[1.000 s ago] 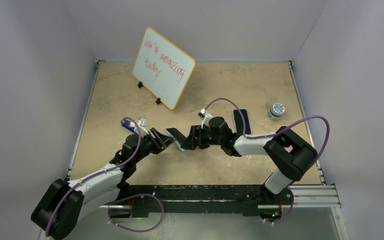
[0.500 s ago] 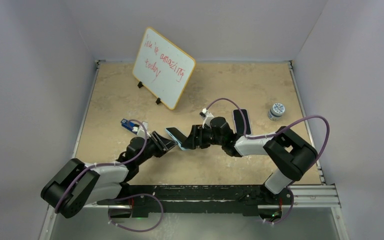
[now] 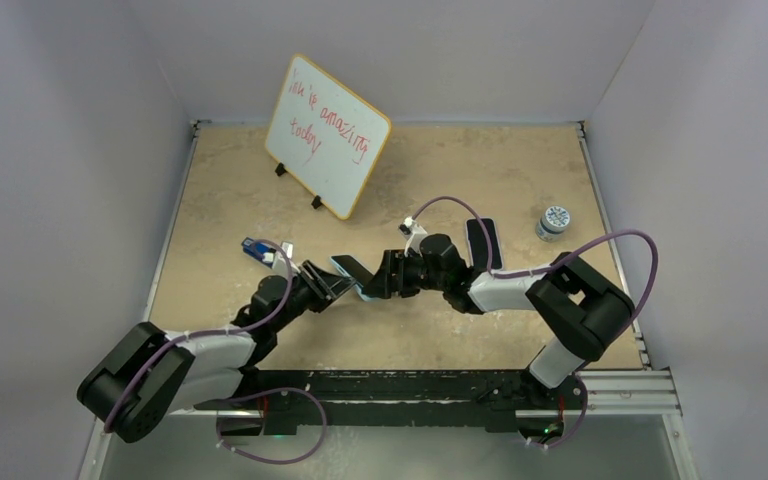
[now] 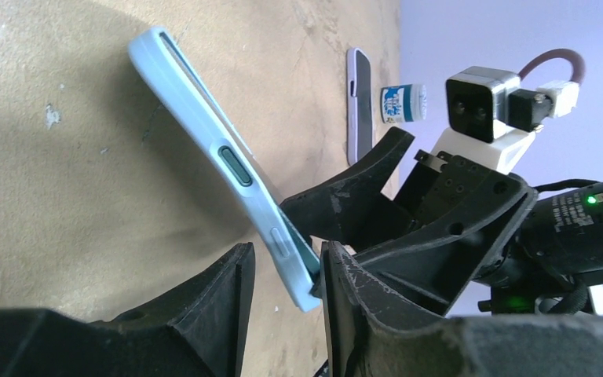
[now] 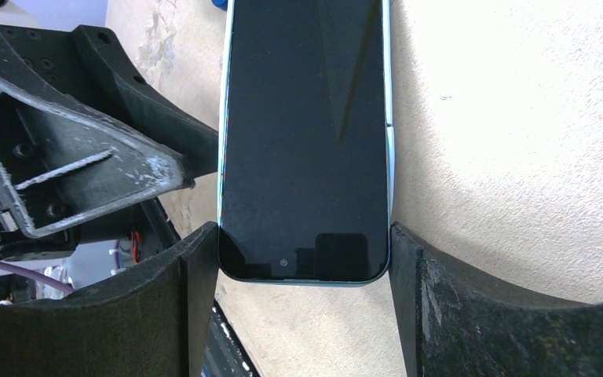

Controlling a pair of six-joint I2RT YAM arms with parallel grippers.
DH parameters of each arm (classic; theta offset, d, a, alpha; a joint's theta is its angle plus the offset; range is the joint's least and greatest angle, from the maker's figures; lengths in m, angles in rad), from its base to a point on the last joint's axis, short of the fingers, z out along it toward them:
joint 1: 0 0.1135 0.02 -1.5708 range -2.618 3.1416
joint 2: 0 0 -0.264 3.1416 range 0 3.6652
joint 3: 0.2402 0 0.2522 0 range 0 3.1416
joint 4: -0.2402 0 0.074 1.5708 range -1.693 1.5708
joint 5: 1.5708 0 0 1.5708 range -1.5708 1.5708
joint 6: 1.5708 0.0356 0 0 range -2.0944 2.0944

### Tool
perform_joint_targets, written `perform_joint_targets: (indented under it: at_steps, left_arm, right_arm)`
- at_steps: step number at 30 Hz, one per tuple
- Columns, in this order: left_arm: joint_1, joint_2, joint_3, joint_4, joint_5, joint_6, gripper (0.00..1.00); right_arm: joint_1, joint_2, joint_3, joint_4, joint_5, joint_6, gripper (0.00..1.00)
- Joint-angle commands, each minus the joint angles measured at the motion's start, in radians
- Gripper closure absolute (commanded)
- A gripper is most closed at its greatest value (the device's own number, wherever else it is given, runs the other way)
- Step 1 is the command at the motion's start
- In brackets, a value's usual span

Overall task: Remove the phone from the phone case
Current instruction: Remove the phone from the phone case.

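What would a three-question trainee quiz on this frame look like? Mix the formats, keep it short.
1. True or false: the light blue phone case lies flat on the tan table.
2. Which gripper clamps the black-screened phone across its width? A) left B) right C) neither
3. Fill in: the small white jar with a blue label stands near the table's ___ edge.
Key: 1 false, it is held tilted above the table; 2 B, the right gripper has a finger on each long edge; 3 right.
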Motion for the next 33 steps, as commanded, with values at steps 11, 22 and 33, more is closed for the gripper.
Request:
perform_joint_targets:
  at_steps: [11,22,33]
  left_arm:
    - [-0.034,0.126,0.001,0.097,-0.029,0.010,0.68]
    - [-0.036,0.115,-0.093,0.005,-0.104,0.017,0.79]
    - [-0.036,0.151,-0.121,-0.043,-0.152,0.011,0.82]
  right_arm:
    - [0.007,-0.017,-0.006,0.081,-0.061,0.027,1.00]
    - [0.003,-0.020,-0.020,0.098,-0.062,0.044,1.00]
    - [-0.011,-0.031,-0.034,0.096,-0.061,0.048,1.00]
